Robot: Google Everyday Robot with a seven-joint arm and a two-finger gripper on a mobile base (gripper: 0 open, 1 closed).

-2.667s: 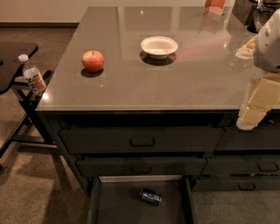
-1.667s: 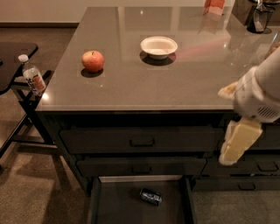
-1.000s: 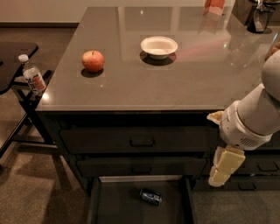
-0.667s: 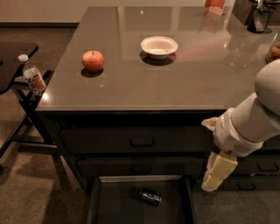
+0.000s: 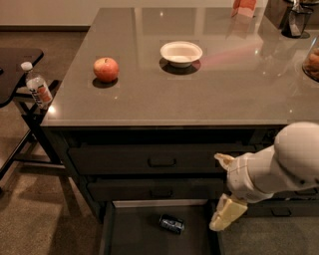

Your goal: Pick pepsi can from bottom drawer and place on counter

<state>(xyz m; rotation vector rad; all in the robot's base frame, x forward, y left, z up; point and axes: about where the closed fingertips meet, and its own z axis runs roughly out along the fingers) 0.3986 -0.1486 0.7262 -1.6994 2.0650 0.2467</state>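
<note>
end effector point(image 5: 227, 214) hangs over the right wall of the drawer point(image 5: 134, 231), jaws wide open; best shift left, centre above the lying can point(image 5: 172, 224), then descend.

Brown carpet floor point(image 5: 35, 209), black side table point(image 5: 17, 64) at left, possibly pale wall point(image 5: 45, 12)

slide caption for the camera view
Gripper hangs at the right edge of the open bottom drawer, near the pepsi can lying on its floor
</note>
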